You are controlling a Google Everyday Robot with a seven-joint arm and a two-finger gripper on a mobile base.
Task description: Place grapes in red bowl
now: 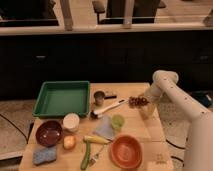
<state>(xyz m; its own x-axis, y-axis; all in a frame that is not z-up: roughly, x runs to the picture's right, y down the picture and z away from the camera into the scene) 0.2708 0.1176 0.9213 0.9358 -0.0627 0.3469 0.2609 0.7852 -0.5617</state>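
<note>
Reading from the lower left, a dark maroon bowl [48, 132] is shown holding no fruit, and the same is noted for the brighter, orange-tinged red bowl [125, 151] at lower centre-right. The grapes [137, 101] are found lying on the table [151, 132] right of centre, well apart from both bowls. The gripper [145, 106] is positioned at the cluster's right end, its jaws spread apart. The task is judged barely begun: grasping, carrying and releasing are left to be done.
</note>
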